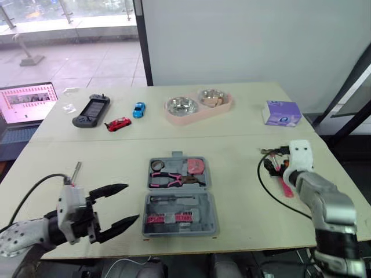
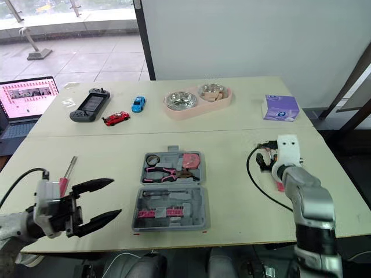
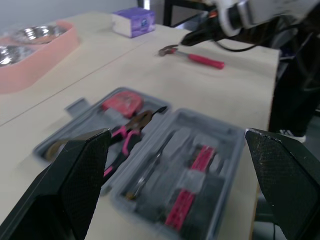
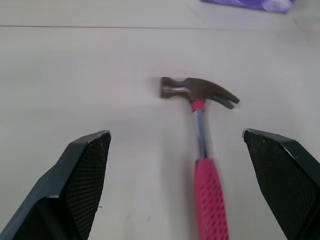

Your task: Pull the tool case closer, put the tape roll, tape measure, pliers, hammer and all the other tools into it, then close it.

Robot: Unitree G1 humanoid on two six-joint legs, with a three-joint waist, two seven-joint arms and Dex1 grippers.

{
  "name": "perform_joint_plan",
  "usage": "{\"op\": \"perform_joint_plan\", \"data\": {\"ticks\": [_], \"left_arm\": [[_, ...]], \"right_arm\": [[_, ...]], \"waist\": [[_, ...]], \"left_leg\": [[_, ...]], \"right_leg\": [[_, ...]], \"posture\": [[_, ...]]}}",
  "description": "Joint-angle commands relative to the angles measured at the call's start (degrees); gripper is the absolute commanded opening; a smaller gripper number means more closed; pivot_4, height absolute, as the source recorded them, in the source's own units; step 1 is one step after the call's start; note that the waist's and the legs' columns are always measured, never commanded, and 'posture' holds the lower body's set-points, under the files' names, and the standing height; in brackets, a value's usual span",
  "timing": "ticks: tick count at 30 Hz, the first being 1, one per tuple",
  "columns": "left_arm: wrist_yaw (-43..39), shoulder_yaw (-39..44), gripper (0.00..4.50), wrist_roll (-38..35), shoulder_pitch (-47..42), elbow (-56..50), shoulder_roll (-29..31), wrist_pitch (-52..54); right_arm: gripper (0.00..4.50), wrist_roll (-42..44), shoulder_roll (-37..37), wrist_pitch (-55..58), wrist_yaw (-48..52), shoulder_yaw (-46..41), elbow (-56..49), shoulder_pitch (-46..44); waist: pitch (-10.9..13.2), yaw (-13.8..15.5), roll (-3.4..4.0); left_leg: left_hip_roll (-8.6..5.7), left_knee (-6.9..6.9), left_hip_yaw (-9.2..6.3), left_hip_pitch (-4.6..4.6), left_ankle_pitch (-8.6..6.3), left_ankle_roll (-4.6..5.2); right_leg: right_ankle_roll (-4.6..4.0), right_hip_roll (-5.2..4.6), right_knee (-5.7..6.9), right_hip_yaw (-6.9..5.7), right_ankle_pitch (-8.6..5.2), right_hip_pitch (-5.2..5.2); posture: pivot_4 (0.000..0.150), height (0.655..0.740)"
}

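Note:
The grey tool case (image 1: 179,197) lies open at the table's middle front. Its far half holds a tape roll (image 1: 156,166), pink-handled pliers (image 1: 171,179) and a pink tape measure (image 1: 196,165); the near half holds pink bits (image 1: 168,218). My left gripper (image 1: 132,202) is open just left of the case, pointing at it with nothing between its fingers. A pink-handled hammer (image 4: 200,130) lies on the table at the right. My right gripper (image 4: 175,134) is open just above it, one finger on each side of the handle. A screwdriver (image 1: 74,172) lies behind the left gripper.
At the back stand a pink double bowl (image 1: 197,105), a purple tissue box (image 1: 282,112), a red toy car (image 1: 117,124), a blue toy car (image 1: 138,109) and a black game controller (image 1: 91,110). A laptop (image 1: 23,104) sits far left. A black cable (image 1: 264,188) loops beside the right wrist.

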Motion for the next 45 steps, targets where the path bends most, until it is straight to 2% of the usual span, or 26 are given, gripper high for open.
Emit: {"op": "perform_joint_plan", "data": {"ticks": [1,5,9,12,18,19,28,33,38,40,45], "left_arm": [[1.1,-2.6,4.50,-0.9,-0.2,-5.4,0.1,1.0],[2.6,-3.9,4.50,-0.2,-0.6,-7.1,-0.2,1.3],[3.6,-4.3,4.50,0.6,-0.1,-7.7,-0.2,0.9],[4.1,-4.5,4.50,1.0,0.7,-8.2,-0.4,0.6],[4.8,-4.3,4.50,1.4,1.4,-8.2,-0.3,0.2],[4.9,-4.2,4.50,1.3,1.4,-8.2,-0.3,0.1],[4.4,-4.3,4.50,1.3,-0.3,-6.6,0.2,0.4],[3.8,-3.9,4.50,1.0,-0.6,-6.0,0.6,0.4],[3.7,-3.5,4.50,0.8,-1.0,-5.3,0.6,0.5],[3.6,-3.4,4.50,0.8,-1.2,-4.9,0.7,0.4],[3.1,-4.1,4.50,1.1,-2.2,-4.0,0.6,0.3]], "right_arm": [[4.45,-1.9,-1.9,0.0,-0.5,0.4,8.3,-3.5],[4.45,-2.1,-2.1,-0.3,0.7,1.5,17.1,-7.3],[4.45,-2.0,-1.8,-1.5,1.5,2.0,21.4,-9.1],[3.61,-1.9,-1.5,-2.7,2.3,2.3,23.0,-9.7],[0.58,-1.9,-1.0,-3.0,2.9,3.1,22.9,-9.7],[0.44,-1.9,-1.0,-2.9,2.9,3.1,22.7,-9.6],[0.44,-1.2,-0.4,-0.8,3.6,3.2,17.3,-7.3],[0.44,0.2,1.2,6.5,3.1,3.2,4.2,-0.5],[0.44,1.2,8.1,16.0,-0.5,3.9,-16.6,9.4],[0.44,1.2,10.7,19.2,-1.5,4.6,-21.7,11.5],[0.44,-0.6,15.4,19.3,-4.0,7.2,-23.6,13.8]], "waist": [[0.0,0.0,0.01],[0.0,-0.4,0.10],[0.0,-0.6,0.21],[0.0,-0.6,0.21],[0.0,-0.4,0.21],[0.0,-0.4,0.21],[0.0,-0.4,0.22],[0.0,-0.2,0.22],[-0.1,-0.2,0.23],[-0.1,-0.4,0.24],[-0.1,-0.4,0.23]], "left_leg": [[0.00,0.00,0.00,0.00,0.00,0.00],[-0.01,0.01,0.03,0.00,0.00,0.01],[0.01,0.02,0.05,0.08,0.01,0.02],[0.01,0.05,0.05,0.07,0.01,0.02],[0.01,0.06,0.05,0.05,0.01,0.02],[0.01,0.06,0.05,0.05,0.01,0.02],[0.01,0.06,0.04,0.06,0.01,0.02],[0.01,0.03,0.00,0.04,0.01,0.02],[0.01,0.02,-0.04,0.04,0.01,0.03],[0.04,0.02,-0.05,0.06,0.01,0.03],[0.04,0.03,-0.04,0.08,0.01,0.03]], "right_leg": [[0.00,0.00,-0.01,0.00,0.00,0.00],[-0.02,0.00,-0.02,0.01,0.00,0.00],[-0.04,0.01,0.05,0.01,-0.01,0.01],[-0.02,0.02,0.05,0.01,0.00,0.01],[0.01,0.02,0.03,0.01,0.01,0.01],[0.01,0.02,0.03,0.01,0.01,0.01],[0.01,0.02,0.04,0.01,0.01,0.01],[0.03,0.02,0.04,0.00,0.02,0.01],[0.00,0.04,0.05,-0.01,0.00,0.01],[-0.01,0.07,0.07,-0.01,-0.01,0.01],[-0.13,0.08,0.06,-0.01,-0.08,0.01]], "posture": [[0.150,0.7360],[0.150,0.7360],[0.150,0.7360],[0.150,0.7360],[0.150,0.7360],[0.150,0.7360],[0.150,0.7360],[0.150,0.7360],[0.150,0.7360],[0.150,0.7360],[0.150,0.7360]]}}
